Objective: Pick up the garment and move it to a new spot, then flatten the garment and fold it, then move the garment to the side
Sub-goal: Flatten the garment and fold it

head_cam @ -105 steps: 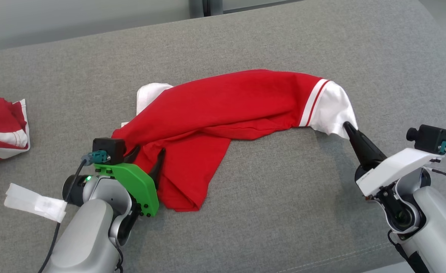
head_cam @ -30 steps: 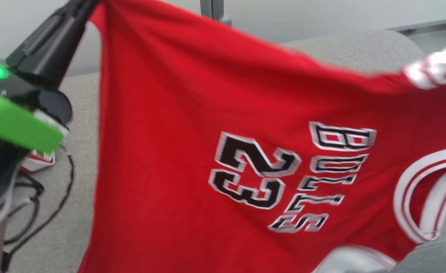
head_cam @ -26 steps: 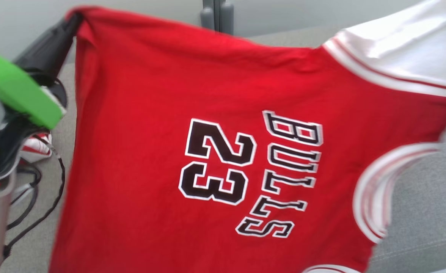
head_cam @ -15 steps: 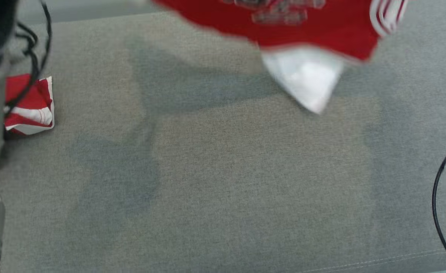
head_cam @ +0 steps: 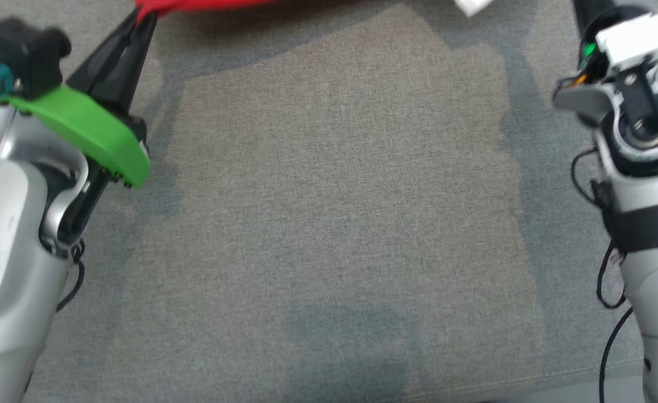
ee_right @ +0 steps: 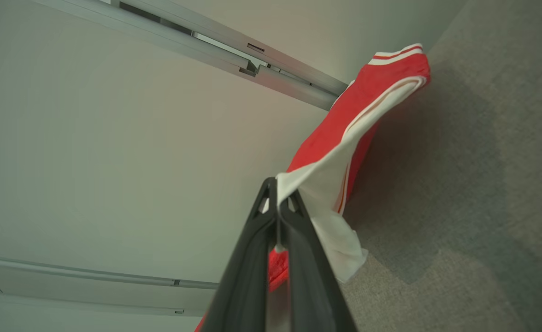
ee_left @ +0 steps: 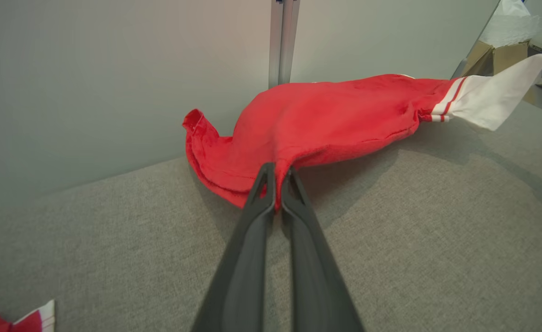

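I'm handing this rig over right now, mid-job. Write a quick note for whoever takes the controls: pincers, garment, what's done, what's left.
Left pincer: shut on a red edge of the garment.
Right pincer: shut on the garment's white end.
Garment: lifted and stretched between the two pincers over the far side of the grey cushion, close to the wall; bunched, not spread flat.
Nearby: a red-and-white cloth lies on the cushion to the left.
Done: pickup.
Left: lay it at the new spot, flatten, fold, move it to the side.
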Motion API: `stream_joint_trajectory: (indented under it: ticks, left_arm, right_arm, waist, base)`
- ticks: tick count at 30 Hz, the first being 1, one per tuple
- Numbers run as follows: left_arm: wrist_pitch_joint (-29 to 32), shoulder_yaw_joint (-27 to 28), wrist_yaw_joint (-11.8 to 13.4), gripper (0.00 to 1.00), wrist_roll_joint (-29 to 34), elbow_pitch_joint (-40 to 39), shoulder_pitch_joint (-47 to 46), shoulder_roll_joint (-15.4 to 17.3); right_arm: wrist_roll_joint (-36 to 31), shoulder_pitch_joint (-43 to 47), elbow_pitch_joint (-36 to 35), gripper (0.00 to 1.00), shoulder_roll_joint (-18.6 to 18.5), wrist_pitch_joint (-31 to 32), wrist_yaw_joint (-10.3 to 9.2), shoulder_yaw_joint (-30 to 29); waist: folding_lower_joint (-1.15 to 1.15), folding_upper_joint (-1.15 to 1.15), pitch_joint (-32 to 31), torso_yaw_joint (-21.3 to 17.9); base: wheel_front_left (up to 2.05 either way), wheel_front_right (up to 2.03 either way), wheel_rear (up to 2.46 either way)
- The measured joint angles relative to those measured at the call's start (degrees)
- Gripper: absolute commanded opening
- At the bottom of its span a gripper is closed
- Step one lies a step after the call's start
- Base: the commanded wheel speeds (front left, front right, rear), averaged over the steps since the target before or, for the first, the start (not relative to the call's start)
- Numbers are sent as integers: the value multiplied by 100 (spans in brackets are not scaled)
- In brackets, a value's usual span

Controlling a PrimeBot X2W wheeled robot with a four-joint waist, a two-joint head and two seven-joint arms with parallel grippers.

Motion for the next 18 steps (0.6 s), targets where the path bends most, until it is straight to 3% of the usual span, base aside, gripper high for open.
stream_joint_trajectory:
  ticks: [6,13,18]
  left_arm:
    - [-773,158,16,0,8,905,776,45]
    - [-1567,85,3,0,116,1500,979,44]
    - [-2096,-43,1,0,313,1695,1072,16]
  right_arm:
    - [174,937,223,0,231,-75,36,91]
    - [302,1439,250,0,191,-104,535,71]
    - [315,1737,7,0,-44,153,905,259]
  waist:
    - [0,0,274,-181]
    - [0,0,171,-339]
    - [0,0,-88,-353]
  base:
    - [0,0,0]
    - [0,0,0]
    - [0,0,0]
